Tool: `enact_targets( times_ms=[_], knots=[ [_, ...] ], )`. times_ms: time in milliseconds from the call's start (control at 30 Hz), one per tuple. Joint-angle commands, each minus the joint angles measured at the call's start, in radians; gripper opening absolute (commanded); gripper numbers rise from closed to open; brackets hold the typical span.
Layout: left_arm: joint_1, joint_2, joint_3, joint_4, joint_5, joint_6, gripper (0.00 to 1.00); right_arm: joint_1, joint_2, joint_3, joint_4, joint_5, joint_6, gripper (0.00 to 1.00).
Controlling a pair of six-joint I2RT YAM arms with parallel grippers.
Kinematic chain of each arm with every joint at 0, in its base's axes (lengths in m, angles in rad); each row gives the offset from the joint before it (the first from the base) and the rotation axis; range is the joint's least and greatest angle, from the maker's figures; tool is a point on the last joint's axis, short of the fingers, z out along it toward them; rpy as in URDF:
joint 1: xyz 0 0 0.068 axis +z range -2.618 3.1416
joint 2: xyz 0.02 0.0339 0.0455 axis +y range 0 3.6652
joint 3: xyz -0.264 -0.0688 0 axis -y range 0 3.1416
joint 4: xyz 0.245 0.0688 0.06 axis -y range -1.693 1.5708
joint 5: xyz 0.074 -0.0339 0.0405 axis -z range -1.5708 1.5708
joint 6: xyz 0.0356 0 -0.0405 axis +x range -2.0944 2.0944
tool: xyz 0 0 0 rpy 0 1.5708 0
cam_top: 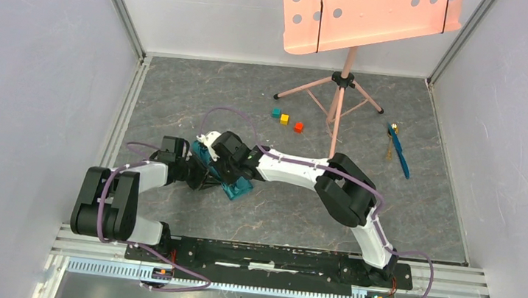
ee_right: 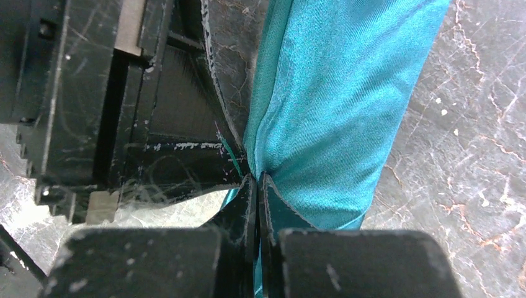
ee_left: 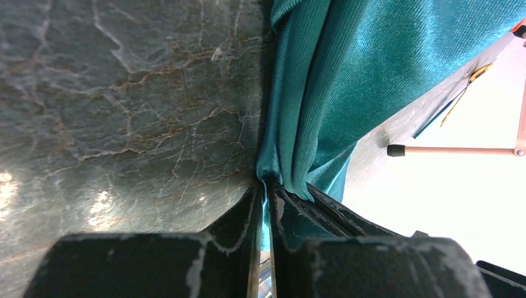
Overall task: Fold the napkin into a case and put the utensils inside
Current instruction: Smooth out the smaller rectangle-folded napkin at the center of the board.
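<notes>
**Napkin** [cam_top: 239, 187]: teal-green cloth, gathered into a narrow bunch with loose lengthwise folds. It sits left of the table's middle, between the two grippers. In the top view the arms cover most of it. A far corner and a near end show, and the near end seems to rest on the table [cam_top: 425, 210], though the crowding leaves that unsure.

**Left gripper** [ee_left: 265, 186]: fingers drawn almost together, with a pinched pleat of napkin between the tips. The cloth fans out beyond them and more teal shows down in the slot between the fingers.

**Right gripper** [ee_right: 255, 177]: fingers pressed tight, with an edge of the napkin clamped between them and a broad sheet of cloth spreading away to the right. It meets the left gripper nearly tip to tip. The left gripper's black body fills the left half of the right wrist view.

**Utensils**: these lie on the table at far right, well apart from the napkin.
- The blue piece [cam_top: 399, 156] lies at a slant.
- The spoon [cam_top: 392, 131] is just beside its far end. Whether the two touch cannot be told.

**Cubes** [cam_top: 284, 118]: three in a short row, coloured teal, yellow and orange-red. They are near the stand's feet, between napkin and utensils.

**Stand** [cam_top: 340, 90]: a pink tripod at the far middle that carries a perforated pink tray [cam_top: 367, 16].

**Table**: grey marbled top, walled on three sides.
</notes>
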Motion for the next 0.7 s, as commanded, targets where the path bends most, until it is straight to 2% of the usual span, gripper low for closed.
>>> enact_targets(
  times_ms=[0, 200, 267, 400, 500, 567, 667],
  knots=[
    [-0.008, -0.016, -0.021, -0.023, -0.074, -0.015, 0.15, -0.007, 0.013, -0.038, 0.077, -0.030, 0.053, 0.00],
    [0.024, -0.115, 0.026, -0.154, -0.092, 0.078, 0.27, -0.031, 0.004, -0.134, 0.135, -0.020, 0.052, 0.00],
    [0.073, -0.169, 0.054, -0.221, -0.084, 0.117, 0.31, -0.041, -0.006, -0.159, 0.149, -0.022, 0.052, 0.00],
    [0.182, -0.226, 0.146, -0.316, -0.034, 0.177, 0.34, -0.051, -0.017, -0.181, 0.172, -0.038, 0.047, 0.01],
    [0.201, -0.187, 0.221, -0.273, 0.035, 0.185, 0.34, -0.051, -0.020, -0.184, 0.178, -0.043, 0.048, 0.03],
    [0.202, -0.114, 0.268, -0.229, 0.102, 0.173, 0.29, -0.051, -0.021, -0.185, 0.181, -0.048, 0.047, 0.03],
    [0.190, -0.004, 0.315, -0.173, 0.163, 0.155, 0.26, -0.052, -0.017, -0.185, 0.186, -0.053, 0.049, 0.04]
  ],
)
